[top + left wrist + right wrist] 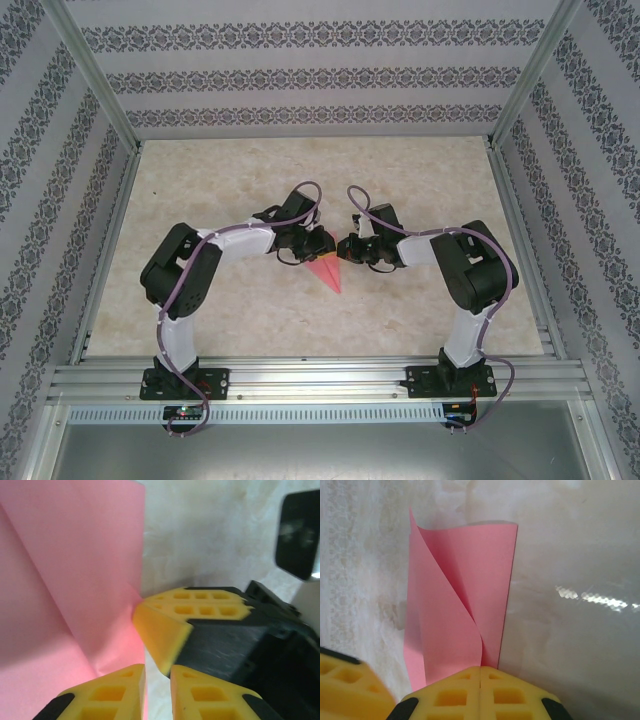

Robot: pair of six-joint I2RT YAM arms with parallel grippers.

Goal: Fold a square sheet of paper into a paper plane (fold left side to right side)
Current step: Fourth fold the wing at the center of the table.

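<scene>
Pink paper sheet (329,272), partly folded with one flap curling upward, is seen on the marbled table (420,180), at its centre where the two grippers meet. Both arms are bent at the elbow and turned inward (wrists lowered to the paper). The right gripper (480,672) is pressed closed at the paper's edge. A narrow slit is left between the fingers of the left gripper (157,672), and a hold on the paper cannot be told.
</scene>
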